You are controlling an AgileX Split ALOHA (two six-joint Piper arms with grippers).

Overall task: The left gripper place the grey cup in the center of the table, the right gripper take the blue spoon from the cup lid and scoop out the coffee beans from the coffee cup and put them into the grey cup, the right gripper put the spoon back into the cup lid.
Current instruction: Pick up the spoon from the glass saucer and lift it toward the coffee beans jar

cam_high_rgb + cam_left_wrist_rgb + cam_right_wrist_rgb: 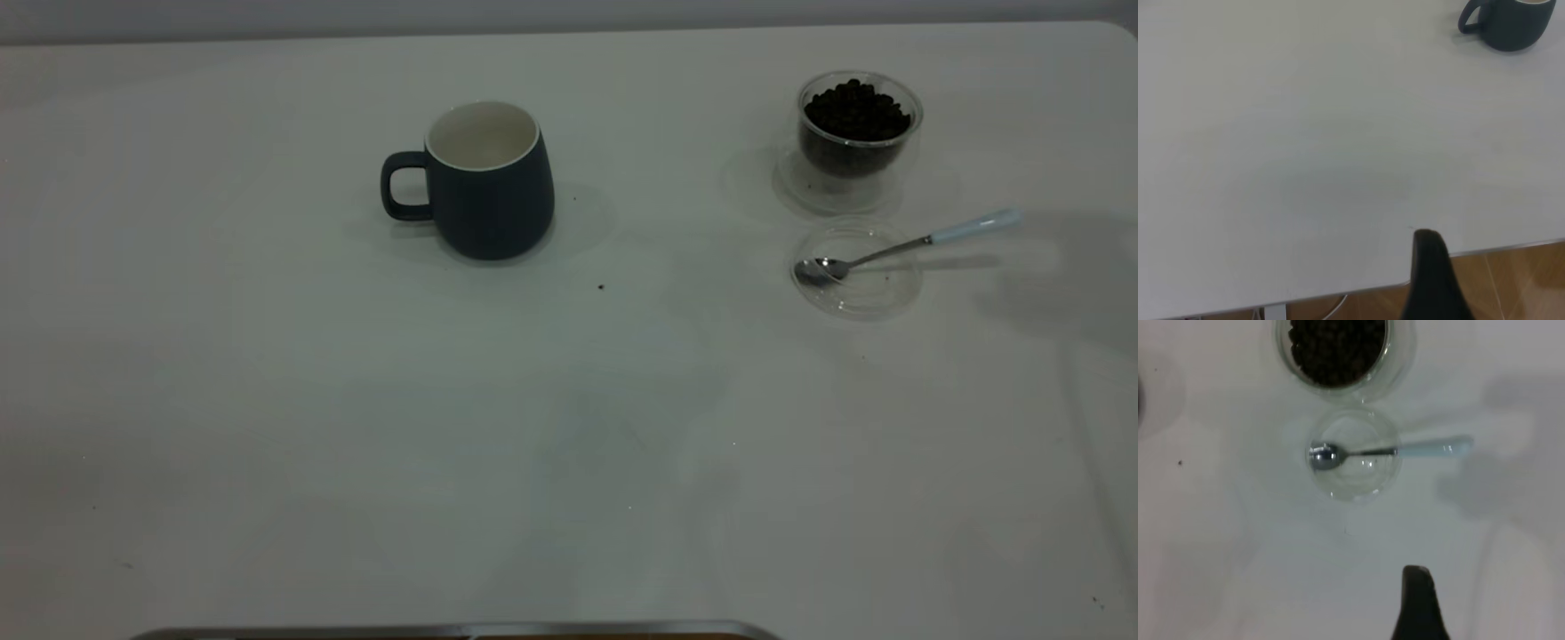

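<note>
Right now the grey cup (492, 182) stands upright near the table (267, 400) centre, dark blue-grey outside, white inside, loop handle pointing to ext. view's left, nothing visible in it. Off to the right, the coffee cup (858, 133), clear double-walled glass, is heaped w/ dark coffee beans (856, 111). Just in front of it, nearly touching, lies the cup lid (856, 269), a flat clear disc w/ raised rim. The blue spoon (907, 244) rests w/ its shiny bowl inside the lid and its pale blue handle sticking out over the rim toward the right edge.

Neither arm shows in the ext. view. Right gripper (1418, 603): only one dark fingertip shows in its wrist cam, hanging above bare table short of the lid, apart from spoon and lid; can't tell if spread or closed. Left gripper (1431, 277): one dark finger tip seen by the table edge, well apart from the cup; same, can't tell.
</note>
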